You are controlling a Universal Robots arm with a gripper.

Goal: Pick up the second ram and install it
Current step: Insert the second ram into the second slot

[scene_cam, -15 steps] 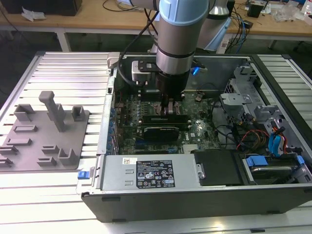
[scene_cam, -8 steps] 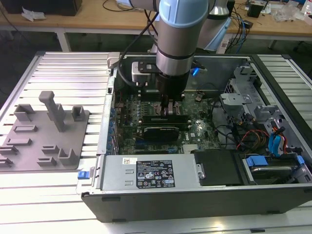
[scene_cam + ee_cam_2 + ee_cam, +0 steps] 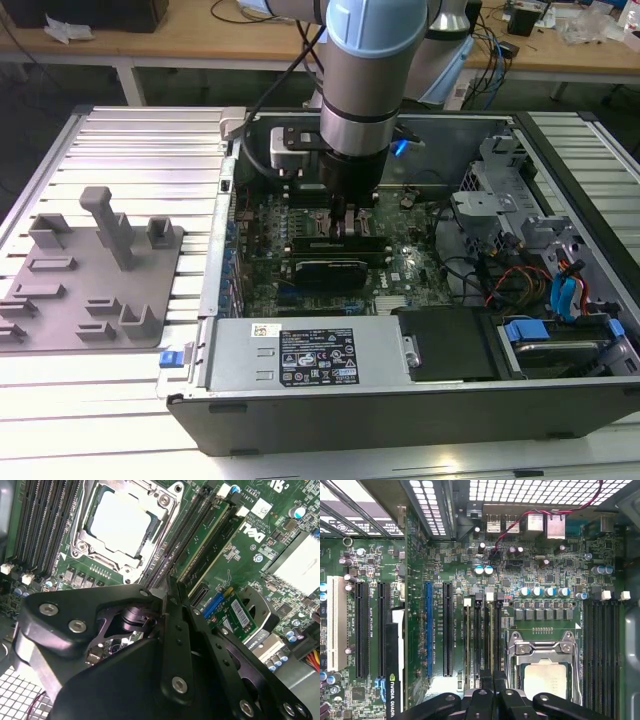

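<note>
My gripper [image 3: 345, 222] reaches down into the open computer case, over the memory slots beside the CPU socket [image 3: 542, 676]. In the first wrist view the fingertips [image 3: 486, 679] sit close together on the top edge of the second ram [image 3: 490, 640]. It is a thin green stick standing on edge in a slot with a white end clip. Two slots over stands another green stick [image 3: 468, 640], whose side face shows in the second wrist view [image 3: 207, 537]. There the gripper [image 3: 163, 591] is lined up with the second ram's slot.
Empty black memory slots [image 3: 602, 650] lie on the far side of the socket. A dark graphics card [image 3: 325, 268] and the grey power supply [image 3: 310, 352] sit in front of the gripper. Drive bays with cables [image 3: 560, 290] fill the case's right. A grey part holder [image 3: 90, 270] rests outside, left.
</note>
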